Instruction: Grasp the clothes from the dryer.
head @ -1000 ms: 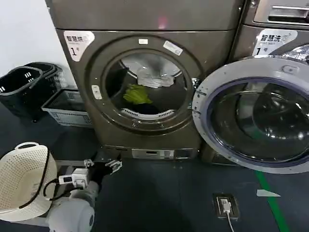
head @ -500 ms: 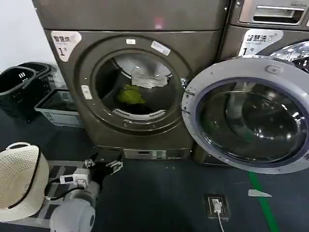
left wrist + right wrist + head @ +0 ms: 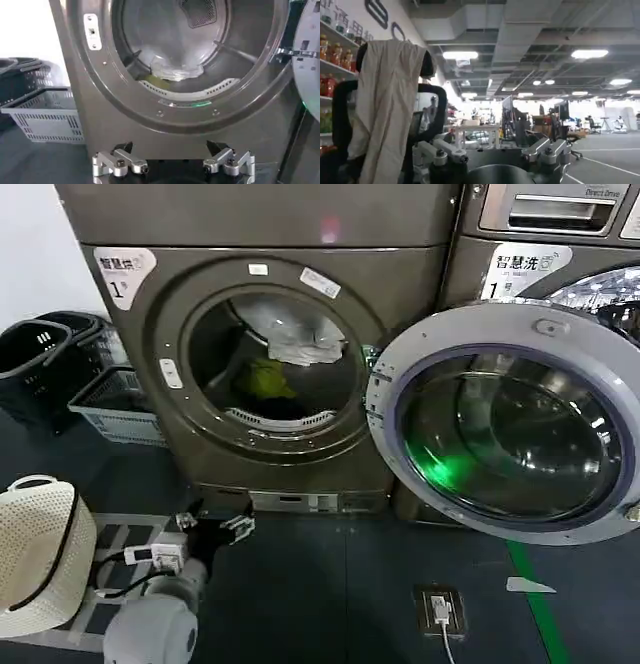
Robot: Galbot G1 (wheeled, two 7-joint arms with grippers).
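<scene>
Shifting left since before: dryer (image 3: pixel 270 364) | clothes (image 3: pixel 262 379) too

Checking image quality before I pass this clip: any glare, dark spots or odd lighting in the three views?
Head view: a green glow and pale reflections sit on the open door's glass; the drum around the green garment and white cloth is shadowed but readable. Left wrist view: even light, with the left gripper low before the dryer. Right wrist view: bright ceiling lights wash out the far room.
</scene>
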